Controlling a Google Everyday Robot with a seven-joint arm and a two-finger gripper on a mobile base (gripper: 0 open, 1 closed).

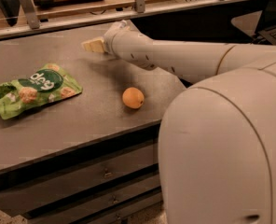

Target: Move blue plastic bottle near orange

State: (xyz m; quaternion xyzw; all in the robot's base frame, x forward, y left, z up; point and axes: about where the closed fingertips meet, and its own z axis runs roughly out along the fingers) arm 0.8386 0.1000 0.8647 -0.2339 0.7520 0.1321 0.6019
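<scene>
The orange lies on the grey table top, near its right front part. My gripper is at the end of the long white arm. It hovers over the far middle of the table, up and to the left of the orange and well apart from it. The blue plastic bottle does not show in this view; it is hidden or out of view.
A green snack bag lies on the left of the table. A metal rail with posts runs behind the table's far edge. Drawers front the table below. My white body fills the lower right.
</scene>
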